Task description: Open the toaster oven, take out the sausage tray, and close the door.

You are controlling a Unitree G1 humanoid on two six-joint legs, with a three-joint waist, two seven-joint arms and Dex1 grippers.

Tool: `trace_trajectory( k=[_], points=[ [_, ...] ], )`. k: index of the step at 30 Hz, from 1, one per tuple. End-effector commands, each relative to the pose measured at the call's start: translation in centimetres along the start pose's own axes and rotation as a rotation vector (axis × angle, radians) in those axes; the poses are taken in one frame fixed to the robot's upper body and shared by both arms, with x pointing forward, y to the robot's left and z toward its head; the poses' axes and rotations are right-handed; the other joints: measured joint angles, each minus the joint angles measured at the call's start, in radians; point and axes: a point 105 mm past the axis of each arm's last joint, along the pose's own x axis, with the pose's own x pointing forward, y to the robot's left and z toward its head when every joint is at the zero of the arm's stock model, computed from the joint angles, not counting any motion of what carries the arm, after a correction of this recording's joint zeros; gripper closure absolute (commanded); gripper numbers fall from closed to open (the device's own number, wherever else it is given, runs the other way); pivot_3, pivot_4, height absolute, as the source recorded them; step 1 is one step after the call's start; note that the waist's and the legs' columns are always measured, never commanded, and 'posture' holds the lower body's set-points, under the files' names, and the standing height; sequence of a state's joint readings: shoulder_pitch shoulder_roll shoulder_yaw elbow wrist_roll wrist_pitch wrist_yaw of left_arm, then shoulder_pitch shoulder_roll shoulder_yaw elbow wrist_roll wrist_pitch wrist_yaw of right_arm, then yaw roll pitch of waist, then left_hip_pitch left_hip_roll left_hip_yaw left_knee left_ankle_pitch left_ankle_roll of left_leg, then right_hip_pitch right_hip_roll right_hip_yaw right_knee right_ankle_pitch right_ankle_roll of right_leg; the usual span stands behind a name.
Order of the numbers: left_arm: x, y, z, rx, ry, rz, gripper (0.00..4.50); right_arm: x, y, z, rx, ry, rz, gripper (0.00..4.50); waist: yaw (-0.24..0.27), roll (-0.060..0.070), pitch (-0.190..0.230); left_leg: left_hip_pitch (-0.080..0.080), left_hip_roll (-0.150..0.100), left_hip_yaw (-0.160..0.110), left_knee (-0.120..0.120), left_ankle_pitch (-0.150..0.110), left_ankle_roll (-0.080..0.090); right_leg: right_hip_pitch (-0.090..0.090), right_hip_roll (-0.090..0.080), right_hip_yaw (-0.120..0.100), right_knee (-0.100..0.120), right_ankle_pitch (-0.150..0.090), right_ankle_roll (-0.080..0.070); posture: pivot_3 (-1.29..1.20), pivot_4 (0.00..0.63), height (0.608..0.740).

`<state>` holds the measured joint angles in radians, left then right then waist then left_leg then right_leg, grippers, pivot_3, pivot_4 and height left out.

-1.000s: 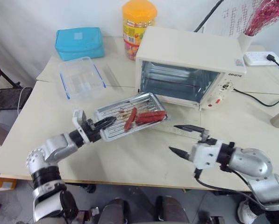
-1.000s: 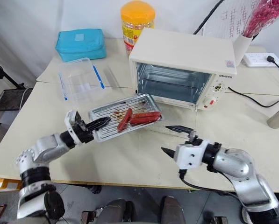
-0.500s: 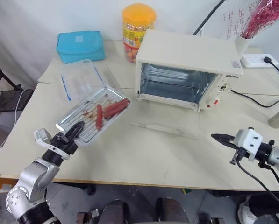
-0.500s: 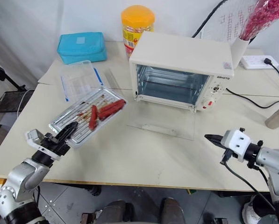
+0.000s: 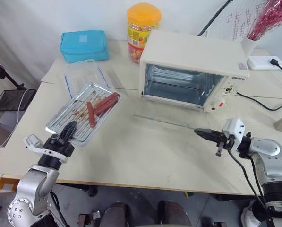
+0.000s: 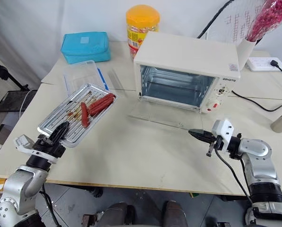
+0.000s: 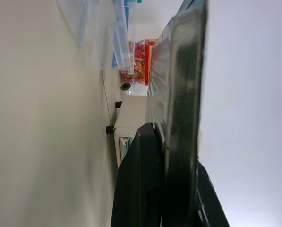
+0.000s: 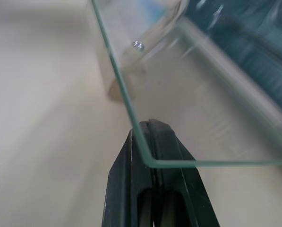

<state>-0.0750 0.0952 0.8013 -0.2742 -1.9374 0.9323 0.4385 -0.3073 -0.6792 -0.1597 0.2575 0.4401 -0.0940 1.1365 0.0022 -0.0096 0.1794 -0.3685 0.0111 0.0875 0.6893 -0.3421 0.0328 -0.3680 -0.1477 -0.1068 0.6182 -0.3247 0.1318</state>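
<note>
The door lies flat open on the table, long axis left-right. The right gripper, jaws closed and empty, sits at its near right corner. The left gripper, far left, clamps the sausage tray.

Cream table (two butted tops) before a white backdrop.

Pretty bright, even light overall, only soft shadows on the table. Head views are sharp. Both wrist shots are fairly clear up close, and the tray edge is only slightly soft.
</note>
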Motion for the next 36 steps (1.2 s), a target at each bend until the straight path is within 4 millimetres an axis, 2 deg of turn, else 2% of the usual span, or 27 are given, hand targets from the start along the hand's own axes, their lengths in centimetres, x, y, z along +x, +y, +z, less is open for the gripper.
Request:
trace_trajectory(
  k=[1, 4, 6, 8, 11, 14, 15, 21, 23, 26, 33, 36],
  points=[
    [0.0, -1.9, -0.2, 0.029, 0.001, -0.066, 4.5, -0.5, -2.3, 4.7, -0.025, -0.169, -0.127, 4.48, 0.0, 0.0, 0.0, 0.0, 0.0, 0.0, 0.0, 0.0, 0.0, 0.0, 0.0, 0.0, 0.0, 0.0, 0.0, 0.0, 0.15, 0.74],
    [0.3, -1.9, -0.6, 0.032, 0.017, -0.05, 4.5, -0.5, -3.6, 8.1, -0.015, -0.275, -0.2, 4.48, 0.0, 0.0, 0.0, -0.001, 0.0, 0.0, 0.0, 0.0, 0.0, -0.001, 0.0, 0.0, 0.0, 0.0, 0.0, 0.0, 0.15, 0.74],
    [0.6, -1.7, -1.3, 0.032, 0.049, -0.037, 4.5, -0.3, -3.4, 9.4, -0.024, -0.299, -0.201, 4.48, 0.004, 0.0, 0.0, -0.001, 0.0, 0.0, 0.0, 0.0, -0.001, -0.001, 0.0, 0.0, 0.0, 0.0, 0.0, 0.0, 0.15, 0.74],
    [1.1, -2.0, -2.1, 0.023, 0.073, -0.05, 4.5, -0.4, -2.7, 10.0, -0.025, -0.302, -0.187, 4.48, 0.01, 0.0, 0.0, -0.001, 0.0, 0.0, -0.001, -0.001, -0.001, -0.001, 0.0, 0.0, -0.001, 0.0, 0.0, 0.0, 0.15, 0.74],
    [1.7, -2.2, -2.8, 0.014, 0.104, -0.067, 4.5, -1.3, -1.1, 9.6, 0.028, -0.255, -0.118, 4.48, 0.027, 0.0, 0.0, -0.002, 0.0, 0.0, -0.002, -0.001, -0.001, -0.002, 0.0, 0.0, -0.003, 0.0, 0.0, 0.0, 0.15, 0.74],
    [2.2, -1.9, -3.9, 0.049, 0.233, -0.076, 4.5, -3.7, 1.0, 7.8, 0.015, -0.11, -0.063, 3.98, 0.039, 0.0, 0.0, -0.004, -0.002, 0.0, -0.004, -0.002, 0.0, -0.003, 0.0, 0.0, -0.004, 0.0, 0.0, 0.0, 0.15, 0.74],
    [2.2, -1.8, -4.0, 0.055, 0.261, -0.081, 4.5, -4.3, 1.5, 7.4, 0.002, -0.078, -0.055, 3.69, 0.04, 0.0, 0.0, -0.004, -0.002, 0.0, -0.005, -0.002, 0.0, -0.003, 0.0, 0.0, -0.006, 0.0, 0.0, 0.0, 0.15, 0.74],
    [3.0, -0.8, -5.9, 0.084, 0.633, -0.082, 4.5, -9.7, 3.2, 4.0, -0.077, 0.104, -0.139, 1.56, 0.045, 0.0, 0.0, -0.001, -0.002, 0.005, -0.006, -0.002, 0.001, -0.003, 0.002, -0.003, -0.006, 0.001, 0.001, 0.0, 0.15, 0.74],
    [3.2, -0.6, -6.6, 0.092, 0.782, -0.06, 4.5, -10.7, 3.7, 3.6, -0.086, 0.133, -0.168, 0.85, 0.04, 0.0, 0.0, 0.0, -0.001, 0.005, -0.006, -0.001, 0.0, -0.003, 0.003, -0.002, -0.006, 0.001, 0.001, 0.0, 0.15, 0.74],
    [4.1, -0.7, -7.7, 0.079, 0.934, -0.032, 4.5, -11.5, 4.3, 3.7, -0.096, 0.15, -0.203, 0.02, 0.039, 0.001, 0.0, 0.0, -0.001, 0.006, -0.006, -0.001, 0.0, -0.005, 0.003, -0.001, -0.005, 0.001, 0.001, 0.0, 0.15, 0.74],
    [7.2, 0.0, -12.6, 0.039, 1.19, 0.029, 4.5, -13.2, 6.5, 4.4, -0.097, 0.192, -0.273, 0.02, 0.045, 0.001, 0.0, -0.001, -0.002, 0.005, -0.007, -0.001, -0.002, -0.007, 0.003, -0.001, -0.003, 0.001, 0.001, 0.0, 0.15, 0.74],
    [7.9, 0.6, -14.7, 0.041, 1.258, 0.052, 4.5, -13.9, 7.2, 4.8, -0.094, 0.211, -0.298, 0.02, 0.045, 0.001, 0.0, -0.002, -0.003, 0.006, -0.009, -0.001, -0.002, -0.007, 0.004, -0.001, -0.006, 0.001, 0.001, 0.0, 0.15, 0.74]
  ],
)
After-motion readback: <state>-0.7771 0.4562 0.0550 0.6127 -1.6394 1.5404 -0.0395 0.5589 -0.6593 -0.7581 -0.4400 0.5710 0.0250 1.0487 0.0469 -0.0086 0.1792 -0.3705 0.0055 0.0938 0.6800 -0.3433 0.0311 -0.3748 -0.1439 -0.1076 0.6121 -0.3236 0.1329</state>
